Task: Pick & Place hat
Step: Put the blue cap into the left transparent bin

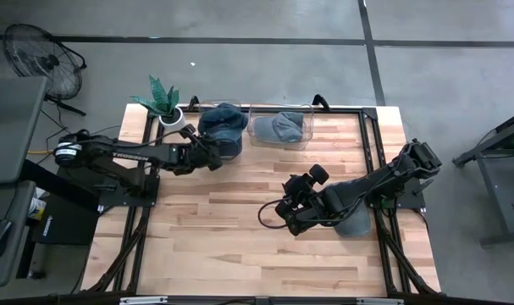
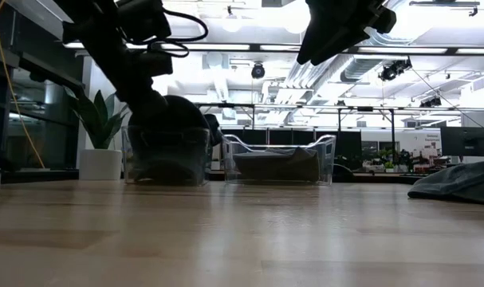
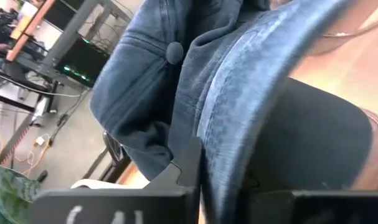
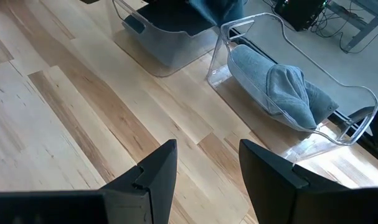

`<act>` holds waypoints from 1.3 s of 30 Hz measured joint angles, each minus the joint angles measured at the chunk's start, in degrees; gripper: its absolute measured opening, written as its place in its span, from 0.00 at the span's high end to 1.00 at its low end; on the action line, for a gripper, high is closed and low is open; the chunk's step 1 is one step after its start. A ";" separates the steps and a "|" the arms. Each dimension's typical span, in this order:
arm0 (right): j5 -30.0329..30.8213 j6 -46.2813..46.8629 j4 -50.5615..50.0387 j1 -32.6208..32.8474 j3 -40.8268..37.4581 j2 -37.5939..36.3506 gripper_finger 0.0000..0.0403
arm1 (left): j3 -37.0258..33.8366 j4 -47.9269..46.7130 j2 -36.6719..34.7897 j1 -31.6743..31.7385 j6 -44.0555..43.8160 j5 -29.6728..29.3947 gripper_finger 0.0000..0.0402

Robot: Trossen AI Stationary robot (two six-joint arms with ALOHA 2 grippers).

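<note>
Dark blue hat (image 1: 223,121): a cap with a crown button, sitting in and bulging above the left clear bin (image 1: 207,108) at the table's far edge. Lighter grey-blue hat (image 1: 286,127): crumpled inside the adjacent right clear bin (image 1: 258,135).

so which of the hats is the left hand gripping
The dark navy cap over the left clear plastic bin; the left hand pinches its brim. The lighter grey-blue cap lies alone in the neighbouring clear bin.

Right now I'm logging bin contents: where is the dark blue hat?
In the high view the dark blue hat sits in the left clear bin at the table's far edge, beside the potted plant, with the left gripper on its brim.
</note>
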 joint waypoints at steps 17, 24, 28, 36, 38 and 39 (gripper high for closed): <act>-0.56 -0.03 0.09 0.00 0.00 0.00 0.58 | 9.04 -11.33 0.09 -0.03 7.47 5.58 0.54; -0.69 -0.46 0.09 0.00 0.00 0.00 0.58 | 11.51 -18.10 0.07 -0.03 7.45 8.59 0.46; -0.86 -0.46 0.07 0.00 0.00 0.00 0.58 | 12.32 -19.12 0.07 -0.03 7.45 9.64 0.46; -1.77 -0.42 0.08 -0.04 0.00 0.01 0.58 | 13.09 -18.89 0.07 0.02 8.97 3.75 0.46; -1.78 -0.41 0.09 -0.04 0.00 0.02 0.58 | 13.11 -18.85 0.07 0.02 9.55 2.18 0.46; -1.80 -0.39 0.09 -0.02 0.00 0.02 0.58 | 13.11 -18.87 0.07 0.02 10.01 2.05 0.46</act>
